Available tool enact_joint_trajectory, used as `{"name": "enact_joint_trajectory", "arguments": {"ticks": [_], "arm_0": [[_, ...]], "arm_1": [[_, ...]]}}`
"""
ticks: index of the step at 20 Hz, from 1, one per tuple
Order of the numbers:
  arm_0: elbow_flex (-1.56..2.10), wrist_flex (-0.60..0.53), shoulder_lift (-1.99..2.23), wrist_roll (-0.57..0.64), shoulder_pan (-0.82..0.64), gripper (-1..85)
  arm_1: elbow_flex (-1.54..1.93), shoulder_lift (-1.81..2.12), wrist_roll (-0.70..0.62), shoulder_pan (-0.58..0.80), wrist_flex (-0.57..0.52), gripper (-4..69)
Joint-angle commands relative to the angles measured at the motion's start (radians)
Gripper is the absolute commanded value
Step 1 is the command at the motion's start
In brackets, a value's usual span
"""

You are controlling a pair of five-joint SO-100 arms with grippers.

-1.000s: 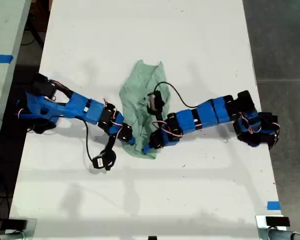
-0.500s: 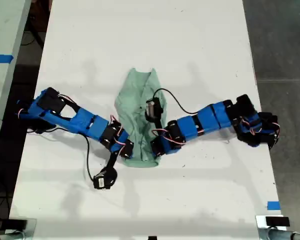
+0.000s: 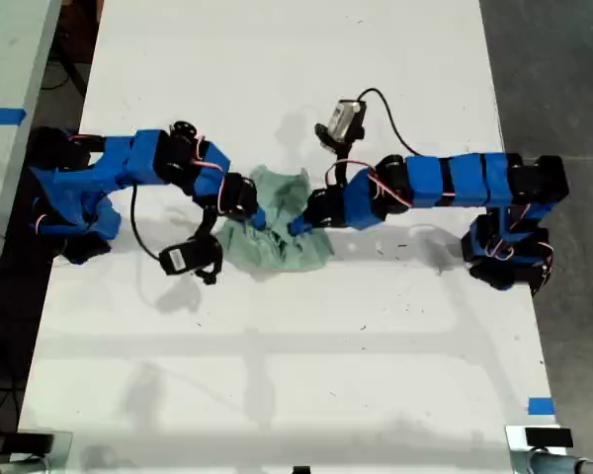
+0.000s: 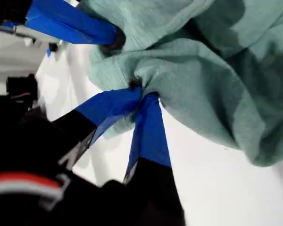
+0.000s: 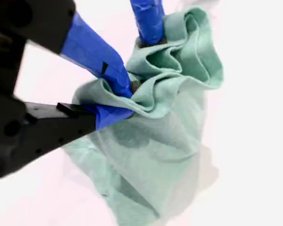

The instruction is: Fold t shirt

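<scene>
1. A long white table fills the exterior view. Clock directions below are read on that view, with 12 at its top edge.
2. Two blue arms reach in toward the middle, one from 9 o'clock and one from 3 o'clock. The wrist views do not settle which of them is first or second.
3. The t shirt, pale mint green, sits just above the table's centre between the two arm tips. It is a bunched, wrinkled heap with its bulk toward 6 o'clock, neither flat nor squared.
4. My first gripper has its fingers closed tight on a gathered pinch of the fabric's edge.
5. My second gripper is likewise clamped on a ruffled fold of cloth. The other gripper's blue finger shows close by on the same edge.
6. Progress, as a judgement: a first fold seems under way, with one end of the shirt lifted and carried over the rest. Nothing lies neatly yet. The held edge needs laying down and releasing, and further folding and smoothing probably remain.
</scene>
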Motion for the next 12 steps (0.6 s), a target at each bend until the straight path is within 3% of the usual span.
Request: {"name": "enact_joint_trajectory", "arguments": {"ticks": [1, 2, 4, 7, 11, 12], "arm_0": [[0.002, 0.029, 0.057, 0.051, -0.166, 1.8], [0.002, 0.041, 0.038, 0.066, -0.212, 5.7], [-0.002, 0.049, 0.015, 0.137, -0.290, 29.4], [-0.002, 0.091, 0.060, 0.192, -0.400, 27.7], [0.115, 0.104, 0.301, 0.233, -0.518, 27.7], [0.175, 0.104, 0.411, 0.235, -0.554, 27.7]], "arm_1": [[0.043, 0.101, -0.023, 0.123, -0.048, -0.5], [0.055, 0.101, -0.052, 0.158, -0.052, 0.7], [0.067, 0.106, -0.117, 0.224, -0.034, 25.0], [0.067, 0.192, -0.167, 0.328, 0.084, 37.7], [0.206, 0.483, -0.179, 0.459, 0.249, 35.5], [0.295, 0.614, -0.178, 0.489, 0.270, 21.6]]}}
